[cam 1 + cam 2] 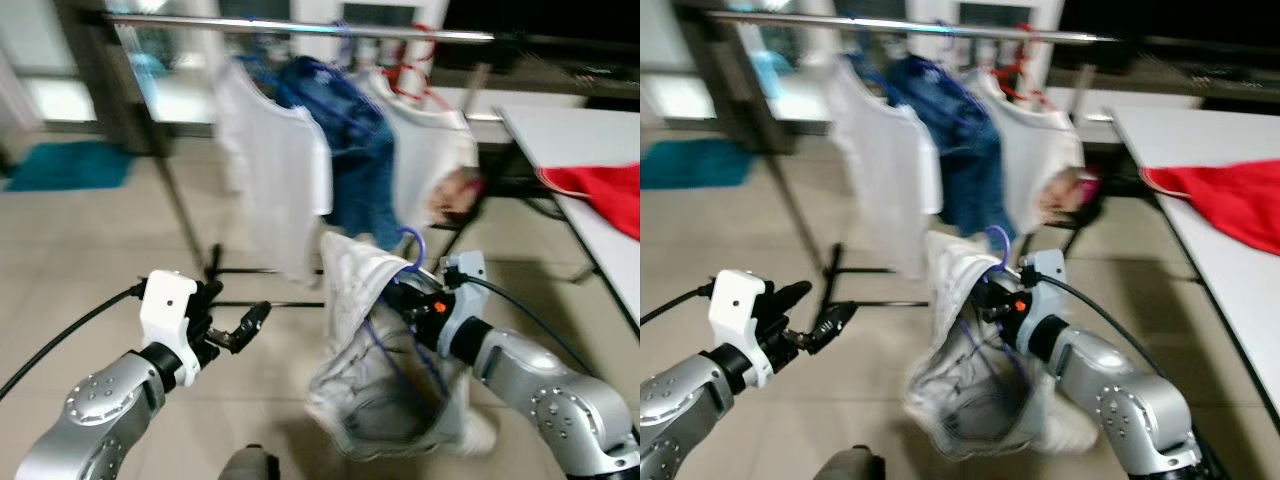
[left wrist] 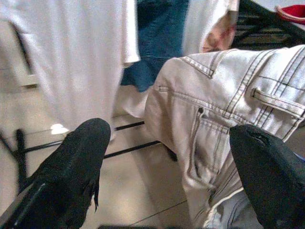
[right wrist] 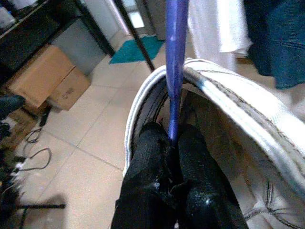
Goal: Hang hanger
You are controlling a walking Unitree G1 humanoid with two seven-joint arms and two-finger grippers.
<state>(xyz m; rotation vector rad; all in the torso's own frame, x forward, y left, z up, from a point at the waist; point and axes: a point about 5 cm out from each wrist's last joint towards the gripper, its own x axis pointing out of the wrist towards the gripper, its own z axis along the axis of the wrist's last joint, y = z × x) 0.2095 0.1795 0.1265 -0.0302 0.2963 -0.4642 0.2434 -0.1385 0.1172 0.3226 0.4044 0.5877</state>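
My right gripper (image 1: 405, 295) is shut on a blue hanger (image 3: 175, 62), and pale grey jeans (image 1: 375, 350) hang from that hanger below the rail. In the right wrist view its fingers (image 3: 157, 171) pinch the blue stem. The hook (image 1: 412, 240) curls up just above the gripper. A silver clothes rail (image 1: 300, 28) runs across the top, carrying a white shirt (image 1: 275, 170), blue jeans (image 1: 350, 130) and another white garment (image 1: 425, 150) on a red hanger. My left gripper (image 1: 245, 325) is open, left of the jeans and apart from them.
A white table (image 1: 590, 150) with a red cloth (image 1: 600, 190) stands at the right. The rack's black base bars (image 1: 250, 285) lie on the tiled floor. A teal mat (image 1: 70, 165) lies far left. Cardboard boxes (image 3: 43, 76) sit by a dark shelf.
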